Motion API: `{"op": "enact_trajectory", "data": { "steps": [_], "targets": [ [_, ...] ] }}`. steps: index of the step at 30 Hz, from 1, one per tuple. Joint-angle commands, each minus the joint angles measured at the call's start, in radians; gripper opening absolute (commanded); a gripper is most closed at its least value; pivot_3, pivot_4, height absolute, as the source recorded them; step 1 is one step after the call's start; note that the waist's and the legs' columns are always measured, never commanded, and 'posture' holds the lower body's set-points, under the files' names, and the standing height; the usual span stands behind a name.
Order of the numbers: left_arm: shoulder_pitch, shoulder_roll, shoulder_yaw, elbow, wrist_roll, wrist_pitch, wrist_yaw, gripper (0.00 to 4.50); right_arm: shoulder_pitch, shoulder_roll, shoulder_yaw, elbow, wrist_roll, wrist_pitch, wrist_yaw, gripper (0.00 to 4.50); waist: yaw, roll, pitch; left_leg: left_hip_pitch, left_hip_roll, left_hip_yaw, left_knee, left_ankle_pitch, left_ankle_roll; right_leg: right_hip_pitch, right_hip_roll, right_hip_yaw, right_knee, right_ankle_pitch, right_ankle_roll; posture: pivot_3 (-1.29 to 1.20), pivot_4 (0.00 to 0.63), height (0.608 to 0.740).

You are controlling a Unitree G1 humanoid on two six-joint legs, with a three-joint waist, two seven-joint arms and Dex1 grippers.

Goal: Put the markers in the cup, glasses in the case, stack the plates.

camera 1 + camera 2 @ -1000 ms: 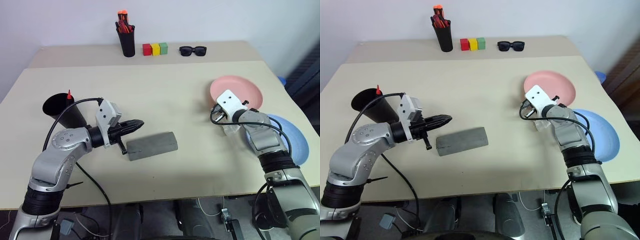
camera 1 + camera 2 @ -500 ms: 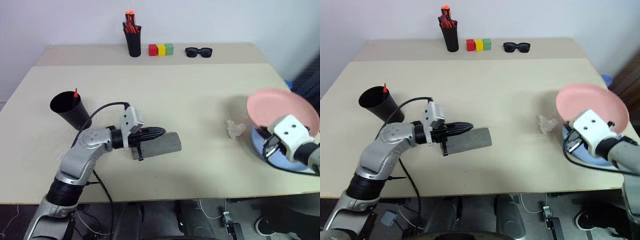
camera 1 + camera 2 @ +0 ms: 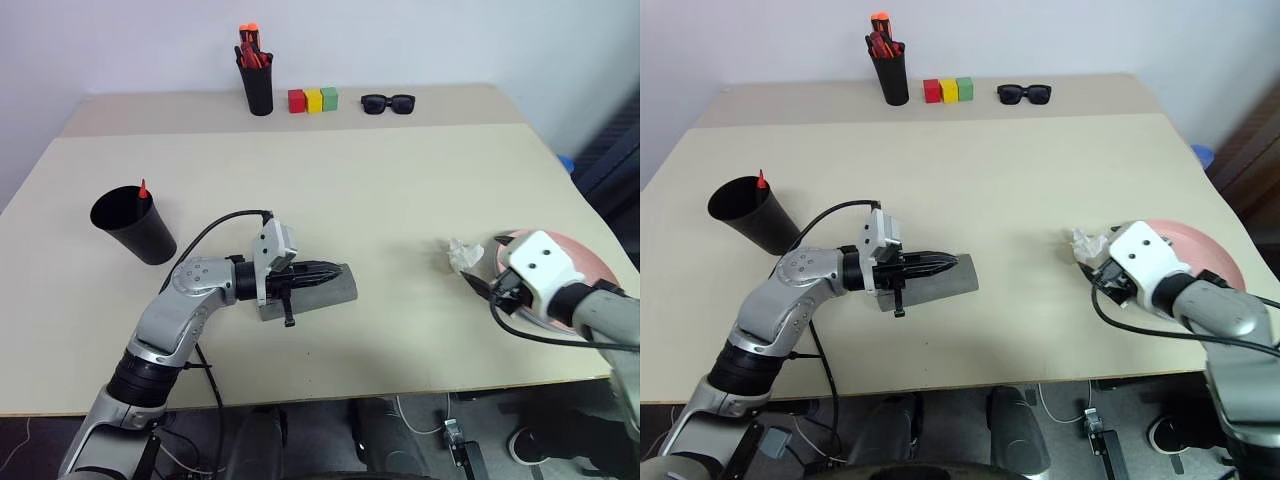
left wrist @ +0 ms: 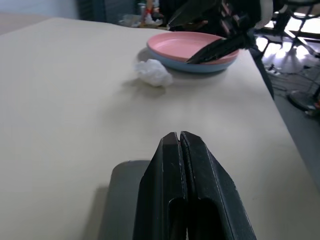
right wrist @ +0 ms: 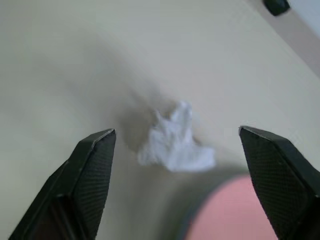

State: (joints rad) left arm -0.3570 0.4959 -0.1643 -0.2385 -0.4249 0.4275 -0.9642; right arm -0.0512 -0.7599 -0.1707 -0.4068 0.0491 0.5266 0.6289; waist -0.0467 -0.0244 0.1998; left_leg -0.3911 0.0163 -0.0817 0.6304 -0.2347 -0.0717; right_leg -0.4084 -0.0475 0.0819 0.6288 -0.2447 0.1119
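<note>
The pink plate [image 3: 585, 262] sits on the blue one, near the counter's right edge. The right hand [image 5: 177, 150] is apart, empty. The left hand [image 3: 330, 270], pressed together, rests over the grey case [image 3: 340, 290]; I think it stays shut for now.

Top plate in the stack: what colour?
Salmon pink top plate, over the blue one; clearest in the left wrist view.

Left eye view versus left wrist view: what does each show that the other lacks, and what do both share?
Left eye alone: cup with a marker, pen cup, blocks, sunglasses. Left wrist alone: blue plate rim. Both: pink plate, case, tissue, shut left pincer, open right pincer.
</note>
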Motion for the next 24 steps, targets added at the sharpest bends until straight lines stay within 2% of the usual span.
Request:
{"op": "enact_trajectory", "data": {
  "steps": [1,3,6,8,12,18,22,24],
  "targets": [
    [0.02,0.017,0.053,-0.063,-0.025,0.015,0.03,0.0,-0.075,0.033,0.084,0.158,-0.06,-0.081,-0.046,4.02,0.002,0.001,0.0,0.0,0.0,0.0,0.0,0.0,0.0,0.0,0.0,0.0,0.0,0.0,0.0,0.0,0.15,0.74],
    [0.037,0.027,0.067,-0.08,-0.028,0.027,0.04,0.0,-0.11,0.047,0.108,0.237,-0.083,-0.103,-0.068,4.02,0.006,0.001,0.0,0.0,0.0,-0.001,-0.001,0.0,0.0,0.0,0.0,0.0,0.001,0.0,0.0,0.0,0.15,0.74],
    [0.063,0.045,0.079,-0.106,-0.032,0.043,0.047,0.0,-0.143,0.055,0.121,0.306,-0.099,-0.124,-0.091,3.22,0.006,0.001,0.0,-0.001,0.0,-0.001,-0.002,0.0,0.0,-0.001,0.0,0.0,0.0,-0.001,0.001,0.0,0.15,0.74],
    [0.083,0.058,0.088,-0.124,-0.035,0.05,0.048,0.0,-0.15,0.054,0.121,0.309,-0.099,-0.131,-0.093,2.26,0.005,0.001,0.0,-0.001,0.0,-0.001,-0.002,0.0,0.0,-0.001,0.0,0.0,0.0,-0.001,0.001,0.0,0.15,0.74],
    [0.105,0.07,0.109,-0.136,-0.051,0.06,0.061,0.0,-0.126,0.032,0.076,0.231,-0.094,-0.11,-0.098,0.07,0.004,0.001,0.0,-0.001,0.0,-0.001,-0.002,0.0,0.0,-0.001,0.0,0.0,0.0,-0.001,0.001,0.0,0.15,0.74],
    [0.102,0.095,0.137,-0.096,-0.051,0.061,0.058,0.0,-0.046,-0.027,-0.098,0.064,-0.072,0.002,-0.096,0.03,0.005,0.001,0.0,-0.001,0.0,-0.001,-0.001,0.0,0.0,-0.001,0.0,0.0,0.0,-0.001,0.001,0.0,0.15,0.74],
    [0.098,0.119,0.153,-0.047,-0.042,0.042,0.037,0.0,0.064,-0.075,-0.238,0.008,-0.055,0.089,-0.055,0.03,0.008,0.001,0.0,-0.001,0.0,-0.001,-0.002,0.0,0.001,-0.001,0.0,0.0,0.0,-0.001,0.001,0.0,0.15,0.74],
    [0.092,0.121,0.151,-0.026,-0.037,0.033,0.033,0.0,0.106,-0.086,-0.273,0.009,-0.052,0.102,-0.042,0.58,0.007,0.001,0.0,-0.001,0.0,-0.001,-0.001,0.0,0.001,-0.001,0.0,0.0,0.0,-0.001,0.001,0.0,0.15,0.74]
  ]
}}
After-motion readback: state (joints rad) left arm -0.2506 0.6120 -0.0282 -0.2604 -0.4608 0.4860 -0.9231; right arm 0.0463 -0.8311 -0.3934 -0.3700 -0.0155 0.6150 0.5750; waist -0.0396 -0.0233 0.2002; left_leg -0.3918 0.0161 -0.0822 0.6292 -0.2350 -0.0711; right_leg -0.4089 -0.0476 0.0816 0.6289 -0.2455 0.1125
